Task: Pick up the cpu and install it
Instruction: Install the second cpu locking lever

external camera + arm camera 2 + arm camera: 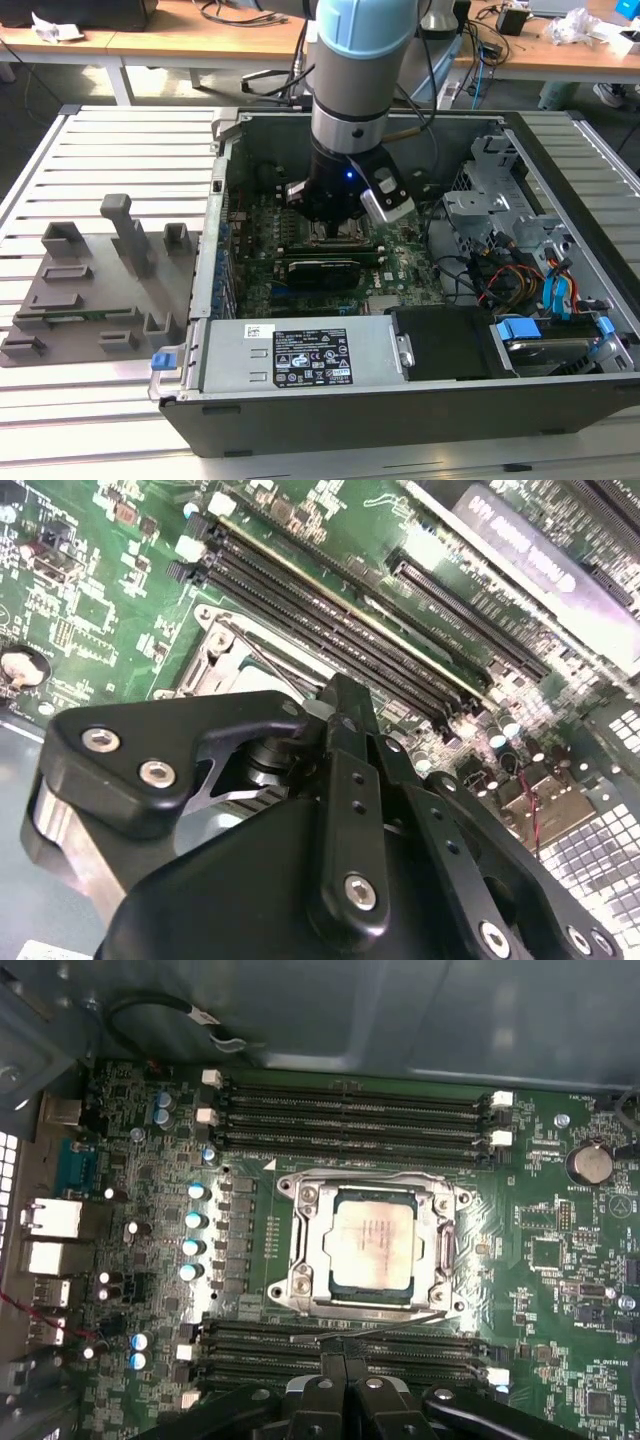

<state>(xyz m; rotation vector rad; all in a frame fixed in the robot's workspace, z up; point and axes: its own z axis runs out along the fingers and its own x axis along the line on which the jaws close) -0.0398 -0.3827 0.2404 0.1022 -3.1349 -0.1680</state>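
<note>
Cpu [372, 1246] sat in socket frame [303, 1260] at board centre, gripper [344, 1375] at its 6 o'clock, fingers pinched together on nothing; skewed seating risked bent pins.

The cpu [372, 1245] is topped by a pale metal plate with a dull, faintly smudged sheen, and it is framed by the bright bare metal of the socket frame [300, 1250]. The motherboard [560, 1230] is seen as glossy green board, studded with small shiny capacitor caps [196, 1220]. The memory slots [350, 1110] are made of matt black plastic. The pincer [340, 715] is built of black matt links, fastened with polished steel screws [157, 773]. The computer case [400, 410] is of dark grey painted sheet metal. The desk [110, 140] is formed of ribbed, pale brushed metal slats, on which grey matt plastic blocks [130, 235] are carried
</note>
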